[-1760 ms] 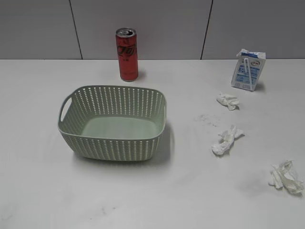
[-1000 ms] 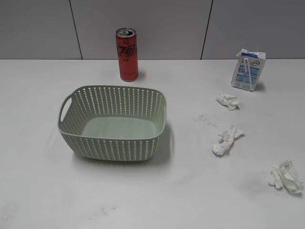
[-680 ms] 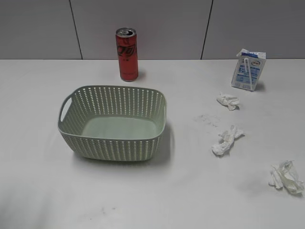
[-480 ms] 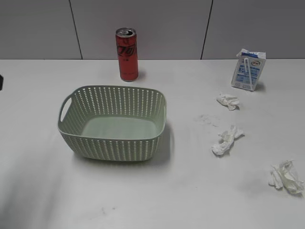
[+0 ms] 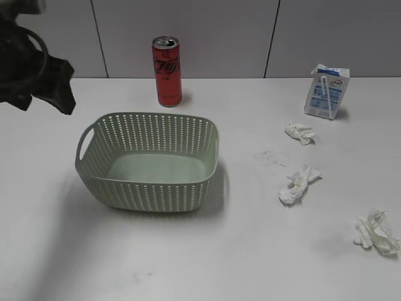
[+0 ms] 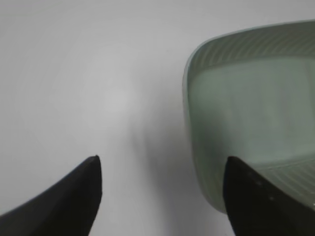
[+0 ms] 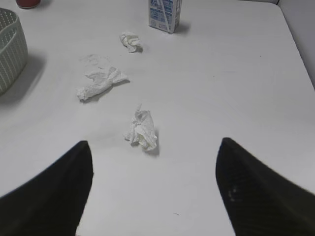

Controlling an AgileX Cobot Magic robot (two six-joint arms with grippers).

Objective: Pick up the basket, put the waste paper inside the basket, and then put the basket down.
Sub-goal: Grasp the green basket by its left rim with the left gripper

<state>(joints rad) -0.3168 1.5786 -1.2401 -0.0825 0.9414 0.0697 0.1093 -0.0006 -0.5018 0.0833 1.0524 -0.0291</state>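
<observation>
The pale green basket stands on the white table left of centre, empty. Three white waste paper wads lie to its right: a far one, a middle one and a near one. My left arm hangs blurred above the table, up and left of the basket. My left gripper is open and empty, with the basket's rounded end under its right finger. My right gripper is open and empty above the table, just short of the nearest wad. The other wads lie beyond.
A red drink can stands behind the basket near the wall. A blue-and-white carton stands at the back right, also in the right wrist view. The table's right edge runs well to the right of the carton.
My left arm has come into the exterior view at the upper left, above the table beside the basket. The basket, wads, can and carton have stayed put.
</observation>
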